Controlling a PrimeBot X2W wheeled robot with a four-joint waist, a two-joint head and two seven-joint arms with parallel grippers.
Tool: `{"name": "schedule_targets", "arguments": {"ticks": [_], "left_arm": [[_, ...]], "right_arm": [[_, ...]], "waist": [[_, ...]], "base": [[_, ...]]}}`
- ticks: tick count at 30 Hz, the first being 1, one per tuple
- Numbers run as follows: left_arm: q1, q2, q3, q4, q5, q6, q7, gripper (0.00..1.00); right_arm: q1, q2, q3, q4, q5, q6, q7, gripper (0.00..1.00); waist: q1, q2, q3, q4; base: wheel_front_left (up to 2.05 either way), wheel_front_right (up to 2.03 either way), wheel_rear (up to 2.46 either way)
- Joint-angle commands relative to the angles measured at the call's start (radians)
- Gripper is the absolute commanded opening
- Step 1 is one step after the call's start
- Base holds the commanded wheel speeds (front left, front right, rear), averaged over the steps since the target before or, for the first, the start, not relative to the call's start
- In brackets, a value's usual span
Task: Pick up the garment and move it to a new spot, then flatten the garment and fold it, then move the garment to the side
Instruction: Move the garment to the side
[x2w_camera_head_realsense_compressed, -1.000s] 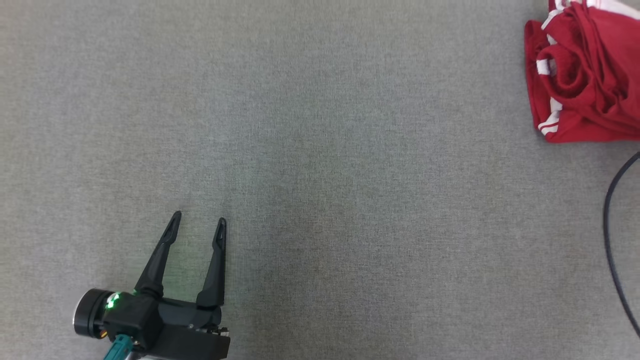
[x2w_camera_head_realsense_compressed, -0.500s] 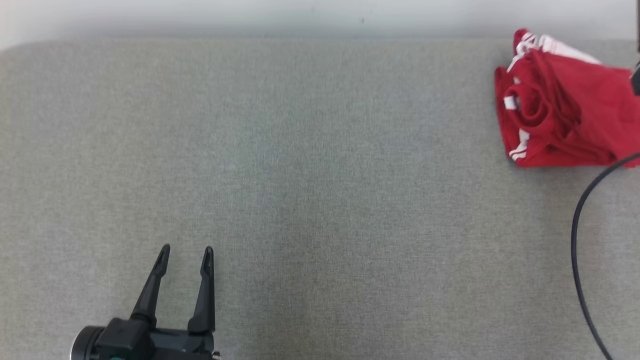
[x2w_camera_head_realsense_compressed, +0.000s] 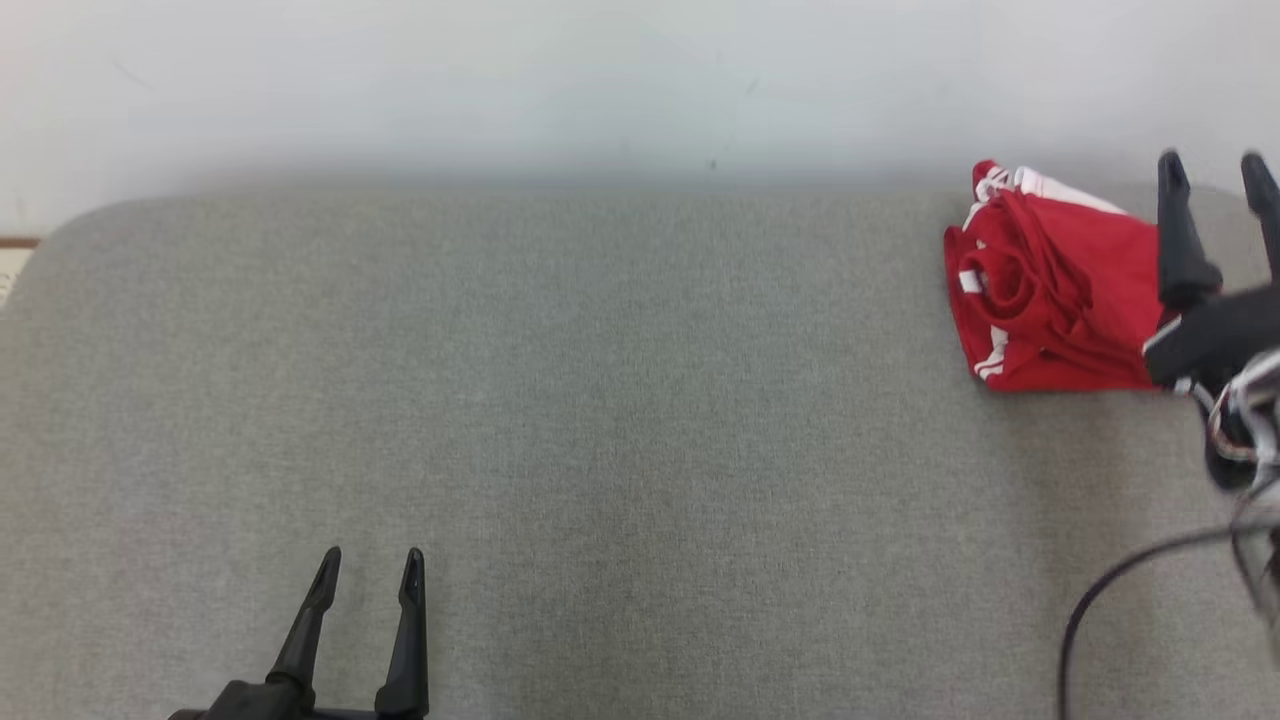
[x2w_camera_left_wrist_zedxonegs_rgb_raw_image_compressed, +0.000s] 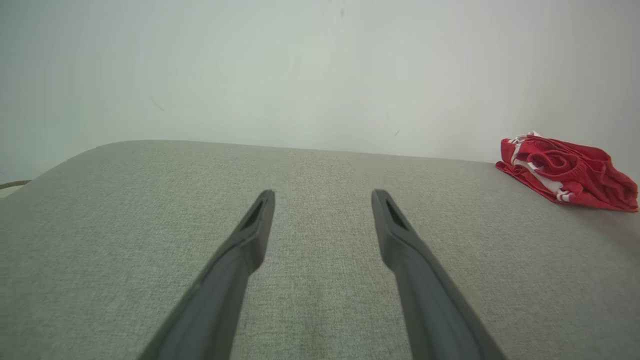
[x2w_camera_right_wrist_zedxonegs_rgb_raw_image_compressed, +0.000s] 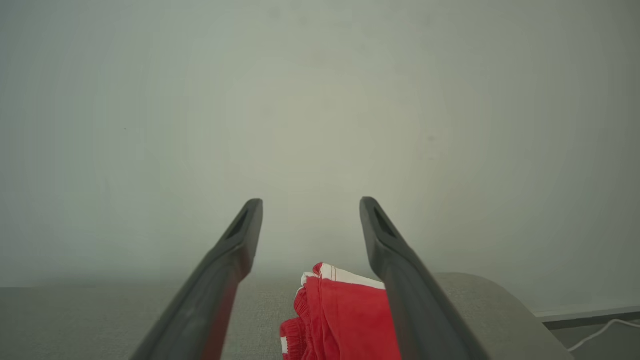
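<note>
Currently the right end effector (x2w_camera_head_realsense_compressed: 1212, 165), fingers (x2w_camera_head_realsense_compressed: 1178, 235) apart, is held over the bunched garment's (x2w_camera_head_realsense_compressed: 1050, 295) right side on the worktop (x2w_camera_head_realsense_compressed: 600, 400). The left end effector (x2w_camera_head_realsense_compressed: 372, 556), also spread, is seen well apart.

Left end effector (x2w_camera_head_realsense_compressed: 372, 556) and right end effector (x2w_camera_head_realsense_compressed: 1212, 166), fingers apart

Head camera looks down; wrist cameras low, facing wall (x2w_camera_head_realsense_compressed: 600, 80); garment (x2w_camera_head_realsense_compressed: 1050, 290) shared.
</note>
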Motion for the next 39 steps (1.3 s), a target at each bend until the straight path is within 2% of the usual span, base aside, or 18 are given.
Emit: {"name": "schedule_targets", "arguments": {"ticks": [1,5,11,15,23,25,31,39], "left_arm": [[0.016,0.002,0.003,0.002,-0.004,-0.005,-0.003,1.00],[0.030,-0.001,0.006,0.007,-0.010,-0.003,-0.003,1.00],[0.046,-0.003,-0.005,0.016,-0.011,-0.002,-0.003,1.00],[0.057,-0.005,-0.015,0.025,-0.012,-0.004,-0.003,1.00],[0.056,-0.006,-0.013,0.032,-0.004,-0.003,-0.003,1.00],[0.055,-0.006,-0.013,0.036,-0.003,-0.003,-0.003,1.00],[0.062,0.003,0.000,0.055,0.015,0.015,-0.003,1.00],[0.075,0.009,0.012,0.049,0.026,0.024,-0.003,1.00]], "right_arm": [[0.059,0.025,-0.046,-0.046,-0.041,-0.001,-0.001,1.00],[0.246,0.117,-0.171,-0.195,-0.173,-0.001,-0.001,1.00],[0.503,0.264,-0.306,-0.431,-0.338,0.000,-0.001,1.00],[0.658,0.354,-0.357,-0.580,-0.460,0.000,-0.001,1.00],[0.851,0.454,-0.398,-0.725,-0.603,0.000,-0.001,1.00],[0.884,0.462,-0.408,-0.728,-0.630,0.000,-0.001,1.00],[0.930,0.472,-0.419,-0.737,-0.609,0.000,-0.001,1.00],[0.912,0.471,-0.414,-0.723,-0.614,0.000,-0.001,1.00]], "waist": [[0.0003,0.0001,-0.031,0.007],[0.0003,0.0001,-0.057,0.013],[0.0003,0.0001,-0.089,0.033],[0.0003,0.0001,-0.105,0.052],[0.0003,0.0001,-0.110,0.065],[0.0003,0.0001,-0.111,0.069],[0.0003,0.0001,-0.121,0.071],[0.0003,0.0001,-0.130,0.056]], "base": [[0.00,0.00,0.00],[0.00,0.00,0.00],[0.00,0.00,0.00],[0.00,0.00,0.00],[0.00,0.00,0.00],[0.00,0.00,0.00],[0.00,0.00,0.00],[0.00,0.00,0.00]]}}
